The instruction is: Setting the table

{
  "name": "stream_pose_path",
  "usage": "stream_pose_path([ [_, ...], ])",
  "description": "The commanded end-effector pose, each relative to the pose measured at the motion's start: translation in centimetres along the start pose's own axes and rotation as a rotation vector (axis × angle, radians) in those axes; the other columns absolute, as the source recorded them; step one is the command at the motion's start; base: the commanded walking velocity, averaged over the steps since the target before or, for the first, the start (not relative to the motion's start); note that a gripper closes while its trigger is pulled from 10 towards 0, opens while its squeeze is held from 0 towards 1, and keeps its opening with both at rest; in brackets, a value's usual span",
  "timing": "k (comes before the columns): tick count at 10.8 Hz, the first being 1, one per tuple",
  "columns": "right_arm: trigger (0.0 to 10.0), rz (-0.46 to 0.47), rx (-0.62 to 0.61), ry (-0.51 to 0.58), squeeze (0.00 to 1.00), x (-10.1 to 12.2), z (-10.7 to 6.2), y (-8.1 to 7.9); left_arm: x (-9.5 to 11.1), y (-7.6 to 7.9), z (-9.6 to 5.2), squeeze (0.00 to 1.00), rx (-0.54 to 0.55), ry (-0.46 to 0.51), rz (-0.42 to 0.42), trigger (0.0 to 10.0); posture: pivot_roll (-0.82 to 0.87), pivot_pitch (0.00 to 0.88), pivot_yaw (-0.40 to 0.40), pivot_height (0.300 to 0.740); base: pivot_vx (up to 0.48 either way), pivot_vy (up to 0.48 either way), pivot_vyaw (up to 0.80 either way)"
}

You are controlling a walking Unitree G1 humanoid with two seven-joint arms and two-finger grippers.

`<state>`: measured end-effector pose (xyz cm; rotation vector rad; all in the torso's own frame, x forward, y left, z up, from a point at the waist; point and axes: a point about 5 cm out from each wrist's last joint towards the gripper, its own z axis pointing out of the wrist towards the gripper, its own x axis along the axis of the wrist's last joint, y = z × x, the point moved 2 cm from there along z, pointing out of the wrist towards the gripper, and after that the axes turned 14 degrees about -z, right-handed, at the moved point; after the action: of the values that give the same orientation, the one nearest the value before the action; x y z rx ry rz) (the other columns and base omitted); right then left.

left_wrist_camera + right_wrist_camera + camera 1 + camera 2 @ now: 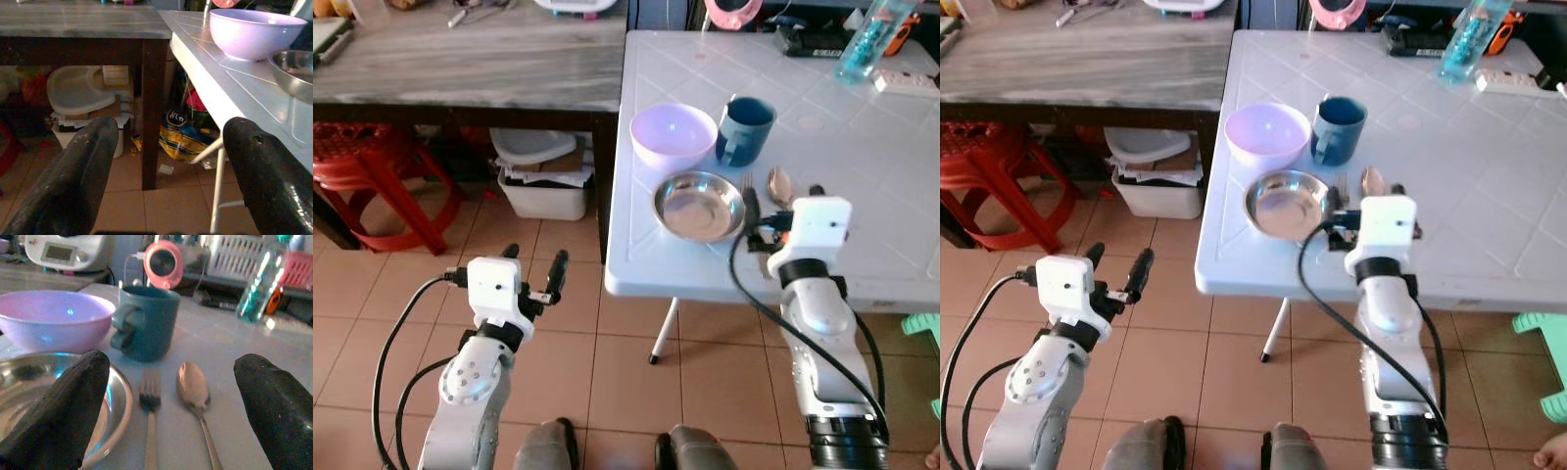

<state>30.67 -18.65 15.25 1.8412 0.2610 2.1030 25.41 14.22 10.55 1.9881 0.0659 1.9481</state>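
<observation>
Cutlery is lying on the white table (862, 147) directly in front of the right gripper (168, 396): a fork (150, 401) and a spoon (193, 389) are resting side by side in the gap between its two black fingers, the fork just beside the rim of the steel plate (698, 206) and the spoon on the other side of the fork. The fingers are standing wide apart and are gripping nothing; one of them is hanging over the plate's edge. Beyond the fork a dark blue mug (745, 129) is standing upright with its handle toward the purple bowl (673, 135), which is sitting just beside it and behind the plate.

The left gripper (534, 271) is hovering over the tiled floor (607, 362), off the table's near corner, its fingers also spread and empty, pointing toward a wooden table (460, 59) and a white bin (543, 181) under it. A red stool (372, 176) is standing well to the left. A clear bottle (873, 37) is standing at the far side of the white table.
</observation>
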Motion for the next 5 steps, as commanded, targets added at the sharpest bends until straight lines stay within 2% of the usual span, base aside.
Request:
stream_pose_path([
  [1, 10.0, 0.028, 0.020, -0.026, 0.00, -0.32, -0.04, 0.02, 0.30, 0.06, -0.24, 0.00, -0.013, 0.002, 0.016, 10.0, -0.03, 0.172, 0.014, 0.740, 0.000, 0.000, 0.00],
  [5, 10.0, 0.178, 0.110, -0.081, 0.00, -0.61, 0.58, -0.82, 0.29, 0.08, -0.97, 0.00, -0.031, -0.023, 0.033, 10.0, -0.02, 0.210, 0.029, 0.740, 0.000, 0.000, 0.00],
])
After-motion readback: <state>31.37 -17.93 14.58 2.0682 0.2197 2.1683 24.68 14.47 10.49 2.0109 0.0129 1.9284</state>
